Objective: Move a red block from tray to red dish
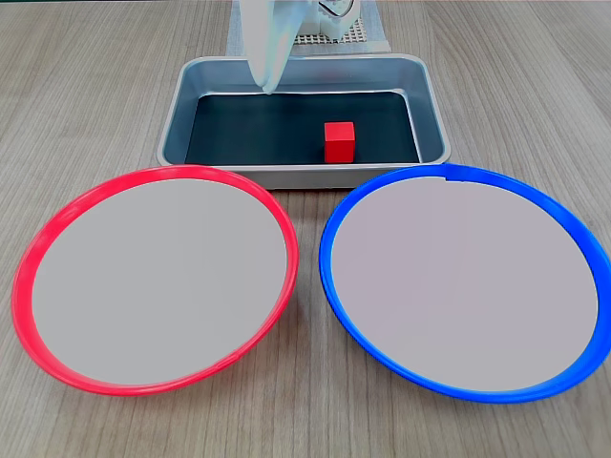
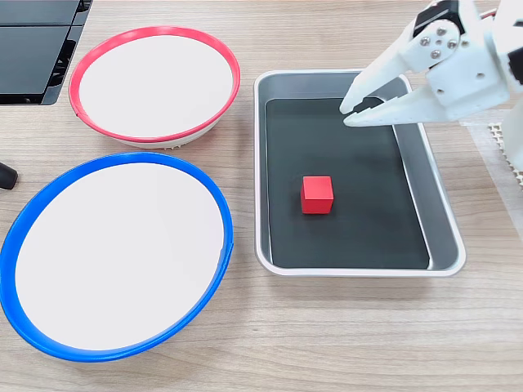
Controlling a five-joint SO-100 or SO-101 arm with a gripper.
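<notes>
Fixed view from the front: the red block (image 1: 339, 140) sits on the dark floor of the tray (image 1: 181, 114), right of centre, untouched. The task is at its start; reaching, gripping, lifting and carrying to the red dish (image 1: 57, 221) all appear to remain. In the other fixed view the hand (image 2: 353, 113) hovers over the tray's far end, fingers nearly together on nothing, well apart from the block. The block is a plain, sharp-edged cube. The tray is dull brushed metal with rounded corners. The red dish and the blue dish (image 1: 571, 232) are round, shallow, with glossy rims and matte pale centres. The surface (image 1: 95, 76) is wood-grain laminate.
</notes>
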